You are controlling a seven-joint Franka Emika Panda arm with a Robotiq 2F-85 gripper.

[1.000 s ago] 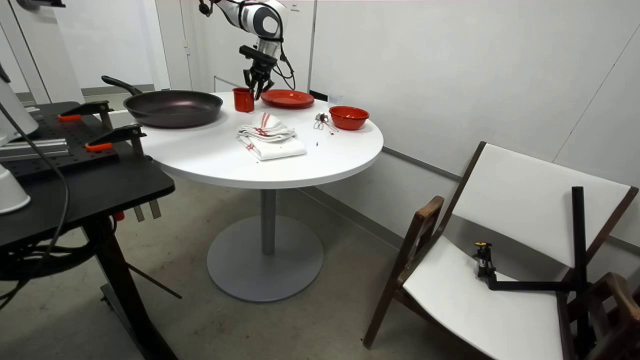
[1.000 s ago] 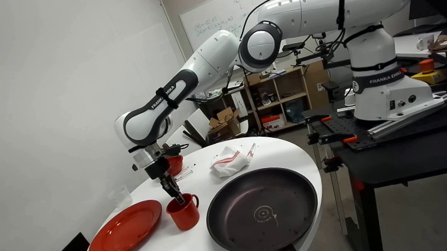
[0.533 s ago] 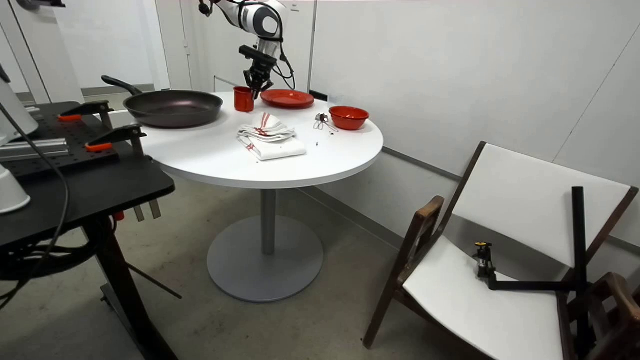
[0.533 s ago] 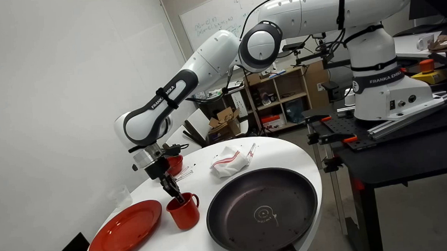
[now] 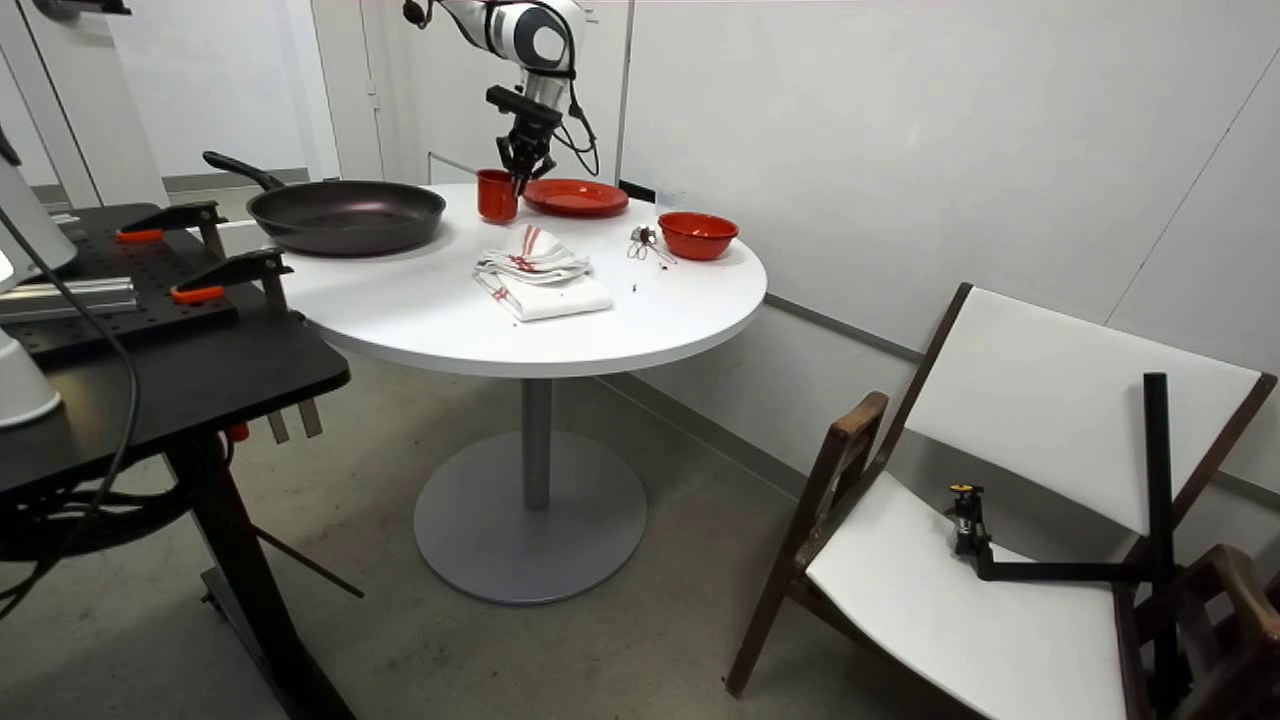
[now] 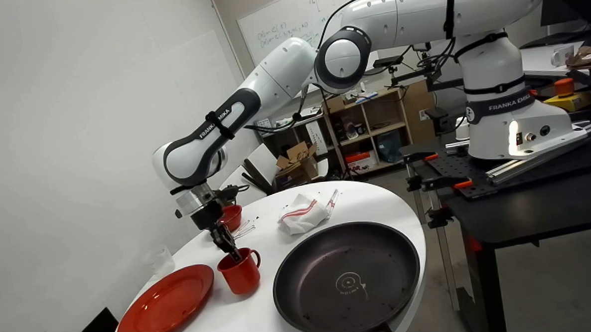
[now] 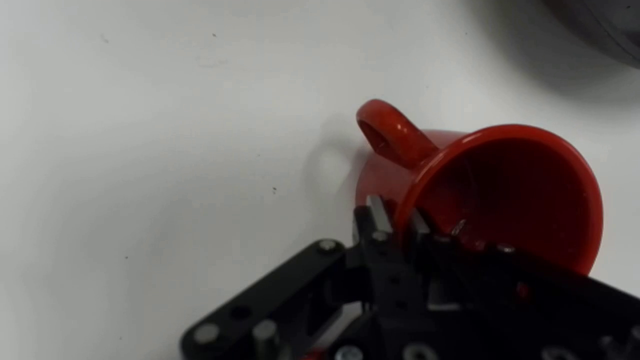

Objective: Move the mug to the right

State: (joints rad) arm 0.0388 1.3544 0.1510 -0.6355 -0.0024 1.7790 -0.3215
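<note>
The red mug is upright at the far side of the white round table in an exterior view, between the pan and the plate. It shows also in an exterior view with its handle toward the pan's side. My gripper is closed on the mug's rim in the wrist view, one finger inside and one outside the wall. The mug's handle is free of the fingers. I cannot tell whether the mug's base touches the table.
A black pan stands close beside the mug, and a flat red plate lies on the other side. A red bowl, a whisk and a folded towel are also on the table. A wall stands behind.
The gripper and the mug have moved together, a little to the right in an exterior view and slightly up in both exterior views. The other things have stayed in place.
</note>
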